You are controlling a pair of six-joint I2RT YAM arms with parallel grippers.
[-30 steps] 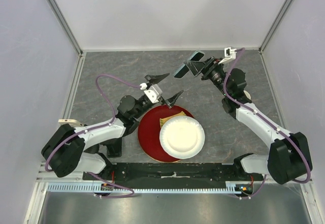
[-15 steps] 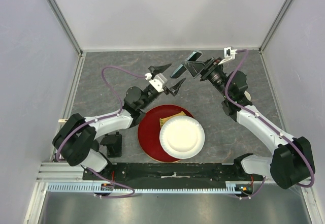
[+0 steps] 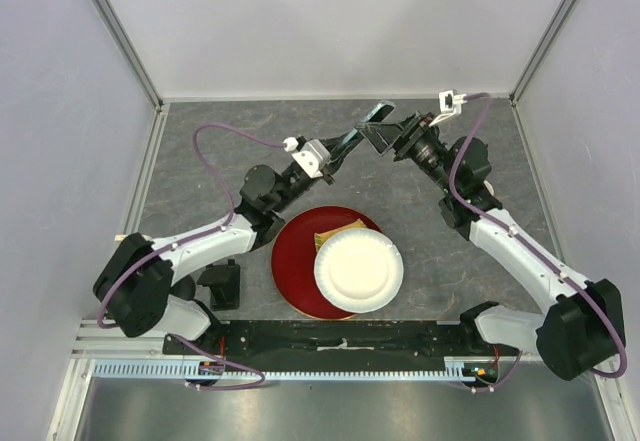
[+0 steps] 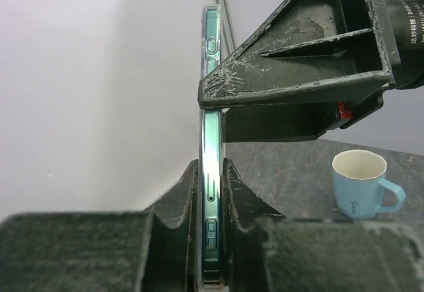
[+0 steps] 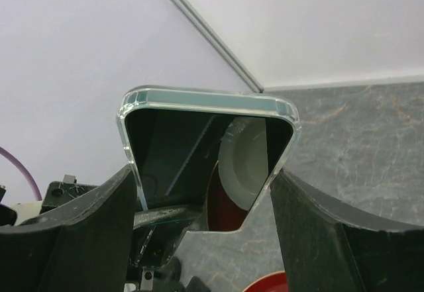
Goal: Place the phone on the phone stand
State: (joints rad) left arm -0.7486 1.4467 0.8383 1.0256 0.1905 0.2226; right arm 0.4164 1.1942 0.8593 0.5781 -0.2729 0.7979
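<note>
Two grips on the phone (image 4: 211,140): left gripper (image 4: 211,171) pinches its faces, right gripper (image 5: 205,173) clamps its edges. Right should release first.

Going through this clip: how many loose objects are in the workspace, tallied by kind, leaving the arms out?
Plates: 2 (red plate, white paper plate)
Mugs: 1 (light blue mug)
Phones: 1 (phone)
Stands: 1 (phone stand)
Unidentified: at least 2 (yellow piece on the red plate, partly hidden beige and dark item by the left arm)
Total: at least 7
</note>
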